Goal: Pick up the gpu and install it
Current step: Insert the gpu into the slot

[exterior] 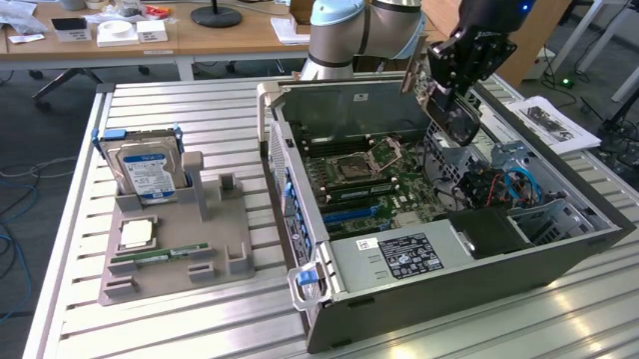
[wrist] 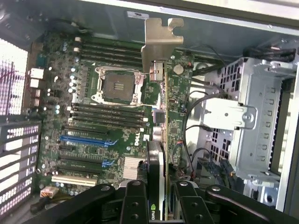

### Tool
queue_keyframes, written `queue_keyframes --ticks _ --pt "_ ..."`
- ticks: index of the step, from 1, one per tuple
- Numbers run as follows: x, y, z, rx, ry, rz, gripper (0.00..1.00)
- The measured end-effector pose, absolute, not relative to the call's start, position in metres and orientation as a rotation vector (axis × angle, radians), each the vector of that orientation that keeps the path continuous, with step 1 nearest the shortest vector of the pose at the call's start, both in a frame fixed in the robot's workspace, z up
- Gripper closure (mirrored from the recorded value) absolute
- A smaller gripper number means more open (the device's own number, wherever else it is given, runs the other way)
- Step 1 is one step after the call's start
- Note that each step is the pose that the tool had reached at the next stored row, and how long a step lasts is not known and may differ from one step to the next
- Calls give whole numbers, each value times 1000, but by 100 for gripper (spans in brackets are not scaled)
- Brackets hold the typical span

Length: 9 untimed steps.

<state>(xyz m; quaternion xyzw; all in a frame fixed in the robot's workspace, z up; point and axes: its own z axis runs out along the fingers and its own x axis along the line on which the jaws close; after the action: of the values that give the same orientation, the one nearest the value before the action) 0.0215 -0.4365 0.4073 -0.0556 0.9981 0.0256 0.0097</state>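
Gripping gpu (exterior: 451, 112) between narrow-set fingers (wrist: 135, 200), claw (exterior: 462, 78) hangs over open computer case (exterior: 450, 288), upper right of exterior view. Card tilted, clear of motherboard (wrist: 93, 121); silver bracket (wrist: 156, 42) toward case wall. Green logo on card edge beside fingers reads NVIDIA. White sticker on power supply (exterior: 405, 256), print too small to read. Hard drive (exterior: 148, 173), blue-white label, stands in grey tray (exterior: 175, 280), exterior view's left, well apart from case. Open room above processor socket (wrist: 117, 86); metal drive cage (wrist: 252, 116) just beside card.

One gpu (exterior: 451, 112), one hard drive (exterior: 150, 173), one RAM stick (exterior: 164, 256), one processor chip (exterior: 137, 233), one computer case (exterior: 450, 280), one grey holder (exterior: 170, 283)
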Motion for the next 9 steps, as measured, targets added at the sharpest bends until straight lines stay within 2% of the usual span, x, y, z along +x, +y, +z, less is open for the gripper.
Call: queue_keyframes --ticks 9 --pt "22 -436 407 -374 3102 82 73"
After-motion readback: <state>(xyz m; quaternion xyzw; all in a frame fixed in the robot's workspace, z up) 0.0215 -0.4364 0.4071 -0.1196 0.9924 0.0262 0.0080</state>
